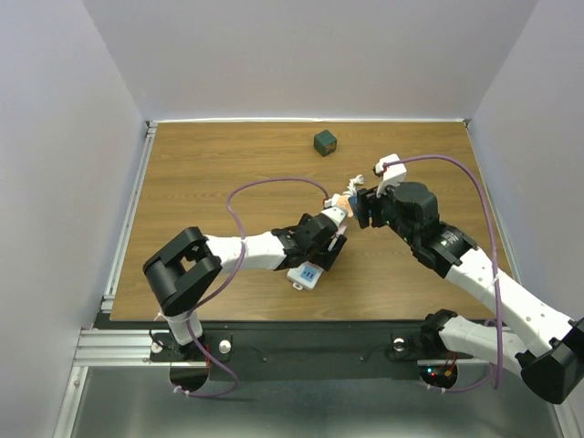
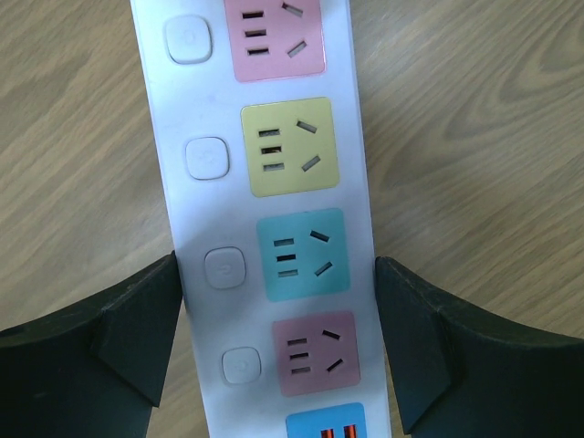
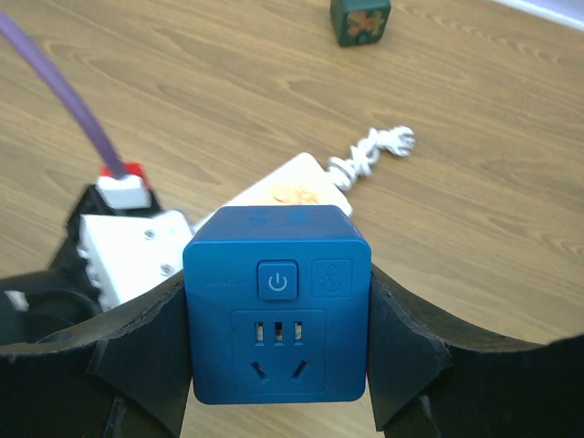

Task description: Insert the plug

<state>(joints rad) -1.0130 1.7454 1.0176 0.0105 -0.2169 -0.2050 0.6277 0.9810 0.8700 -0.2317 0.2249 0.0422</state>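
Observation:
A white power strip (image 2: 205,82) with pink, yellow, teal and blue sockets lies on the wooden table. My left gripper (image 2: 276,315) is shut on its sides, around the lower pink socket (image 2: 317,351). In the top view the strip (image 1: 308,274) runs diagonally under the left gripper (image 1: 322,234). My right gripper (image 3: 278,315) is shut on a blue cube plug (image 3: 274,246) with a power button and a socket face. It holds the plug above the table, just past the strip's far end (image 3: 294,187). In the top view the right gripper (image 1: 364,208) is right of the strip's far end.
A dark green cube (image 1: 325,142) stands at the back of the table and also shows in the right wrist view (image 3: 360,18). The strip's bundled white cord (image 3: 372,151) lies behind its far end. Purple cables (image 1: 274,182) loop over both arms.

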